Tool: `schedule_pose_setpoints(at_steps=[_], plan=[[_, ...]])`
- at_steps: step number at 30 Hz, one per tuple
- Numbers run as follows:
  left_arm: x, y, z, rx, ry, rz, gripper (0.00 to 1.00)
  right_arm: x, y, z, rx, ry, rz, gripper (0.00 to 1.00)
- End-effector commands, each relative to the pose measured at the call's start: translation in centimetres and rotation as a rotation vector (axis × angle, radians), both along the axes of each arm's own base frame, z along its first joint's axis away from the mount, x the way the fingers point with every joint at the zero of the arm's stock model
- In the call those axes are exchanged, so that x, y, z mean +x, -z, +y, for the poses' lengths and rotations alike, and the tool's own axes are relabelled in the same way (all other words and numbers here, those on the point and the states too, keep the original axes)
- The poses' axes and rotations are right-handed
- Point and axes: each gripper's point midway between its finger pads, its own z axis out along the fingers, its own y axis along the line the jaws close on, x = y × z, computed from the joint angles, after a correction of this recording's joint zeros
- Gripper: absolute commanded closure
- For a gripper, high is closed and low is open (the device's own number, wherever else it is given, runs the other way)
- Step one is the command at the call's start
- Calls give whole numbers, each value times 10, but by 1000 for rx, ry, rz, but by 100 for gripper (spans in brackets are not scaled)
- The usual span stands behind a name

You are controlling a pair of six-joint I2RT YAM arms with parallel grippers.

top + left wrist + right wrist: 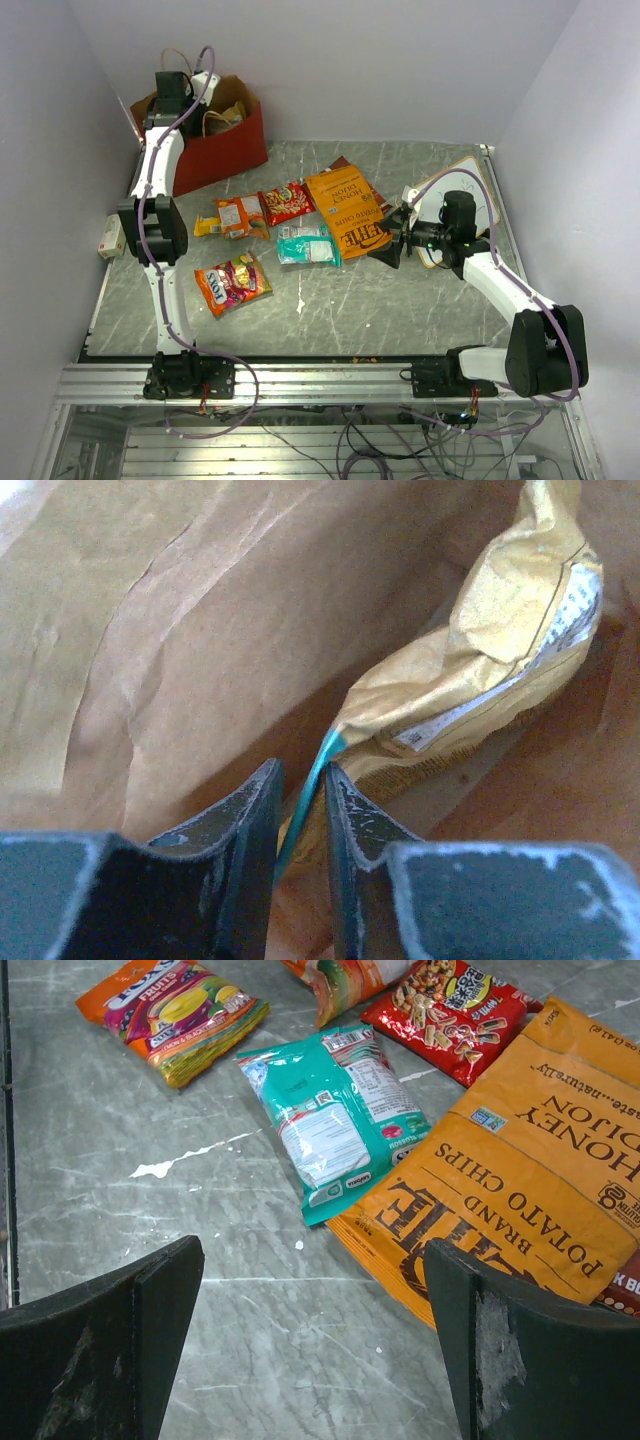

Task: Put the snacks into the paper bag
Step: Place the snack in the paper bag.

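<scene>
The red paper bag [225, 150] stands at the back left, with my left gripper [300, 770] down inside it against the brown inner wall [180, 630]. Its jaws stand a little apart, and the teal edge of a yellow-gold packet [480, 670] runs between them. On the table lie a big orange chips bag [348, 212], a teal packet [308, 245], a red packet [287, 202], an orange-yellow packet [235, 215] and a multicolour packet [232, 283]. My right gripper [388, 245] hovers wide open over bare table just off the chips bag's [530, 1180] corner, near the teal packet [335, 1120].
A white board with an orange edge [465, 190] lies at the right, under my right arm. A dark brown packet [378, 203] peeks out from beneath the chips bag. The table's raised rim runs along the left side [100, 290].
</scene>
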Motion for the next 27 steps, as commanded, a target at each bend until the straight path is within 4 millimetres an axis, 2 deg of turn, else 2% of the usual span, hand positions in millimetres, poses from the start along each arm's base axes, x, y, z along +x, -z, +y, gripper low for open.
schedule_pose_setpoints(at_steps=[1,6,12,21,27], plan=[[7,-30,7,-40,-24,-71,62,7,-12,-1,1,8,-49,8],[5,-46,11,-57,-44,-103,49,7,-12,-1,2,7,-45,8],[-7,-80,10,-81,-42,-148,44,6,-13,-1,4,7,-49,8],[-42,-143,9,-73,-35,-244,36,5,-17,-1,8,4,-60,8],[-66,-163,15,-8,-27,-246,29,4,-20,-1,10,3,-66,8]])
